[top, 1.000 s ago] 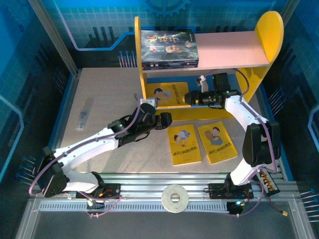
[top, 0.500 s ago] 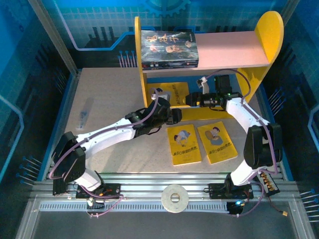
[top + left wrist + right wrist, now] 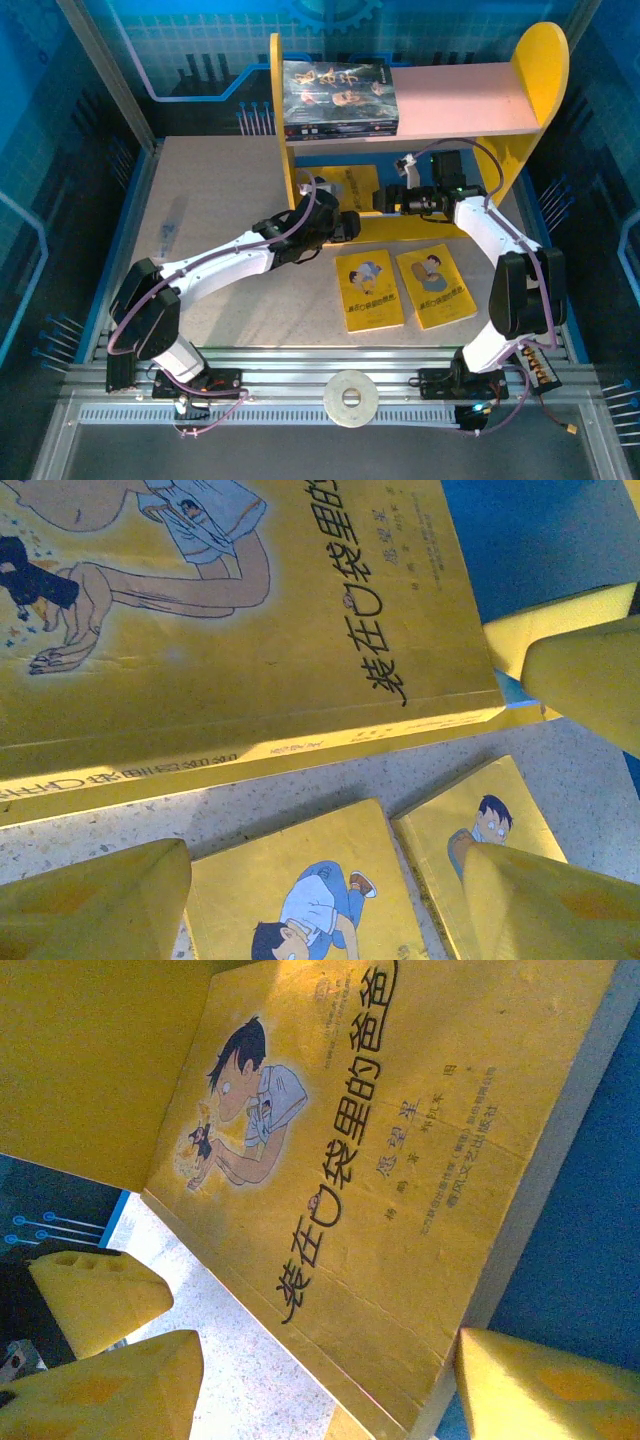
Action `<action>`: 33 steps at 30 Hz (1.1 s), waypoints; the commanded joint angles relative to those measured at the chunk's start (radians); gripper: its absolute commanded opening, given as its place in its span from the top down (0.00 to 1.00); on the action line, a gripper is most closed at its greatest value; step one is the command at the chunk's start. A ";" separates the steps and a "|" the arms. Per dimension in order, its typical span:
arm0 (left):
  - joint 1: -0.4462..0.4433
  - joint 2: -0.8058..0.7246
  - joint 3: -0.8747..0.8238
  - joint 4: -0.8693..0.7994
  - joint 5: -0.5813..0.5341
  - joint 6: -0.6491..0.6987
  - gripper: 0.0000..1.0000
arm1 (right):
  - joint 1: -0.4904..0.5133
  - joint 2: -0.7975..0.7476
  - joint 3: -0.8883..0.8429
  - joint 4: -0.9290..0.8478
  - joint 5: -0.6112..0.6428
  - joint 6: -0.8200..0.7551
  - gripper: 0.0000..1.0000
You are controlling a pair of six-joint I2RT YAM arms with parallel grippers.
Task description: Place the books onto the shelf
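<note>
The shelf (image 3: 545,60) stands at the back, and a stack of dark books (image 3: 338,95) lies on its pink upper board (image 3: 470,95). On the blue lower board (image 3: 540,530) lies one yellow book (image 3: 340,186) (image 3: 250,610) (image 3: 380,1160). Two more yellow books (image 3: 368,290) (image 3: 434,285) lie flat on the table in front. My left gripper (image 3: 350,225) (image 3: 320,910) hangs open over the table strip between the shelf's front edge and those two books. My right gripper (image 3: 385,198) (image 3: 325,1390) is open, straddling the shelf book's near corner without gripping it.
A white tape roll (image 3: 350,398) sits on the front rail. A small clear item (image 3: 168,235) lies on the left of the table. The shelf's yellow left panel (image 3: 90,1060) stands close to the book. Blue walls enclose the table.
My left arm has stretched forward and right, bringing its gripper up to the shelf's front edge. My right gripper has barely moved. The books have not moved.
</note>
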 commanded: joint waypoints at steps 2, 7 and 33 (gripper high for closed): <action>0.011 0.008 0.006 0.025 0.015 -0.004 0.27 | -0.003 -0.014 -0.006 0.019 -0.052 0.009 0.32; 0.029 0.018 0.000 0.033 0.028 -0.008 0.27 | 0.001 -0.008 -0.003 0.020 -0.054 0.009 0.32; 0.063 0.052 -0.004 0.041 0.047 -0.002 0.28 | 0.008 0.015 0.001 0.031 -0.057 0.008 0.32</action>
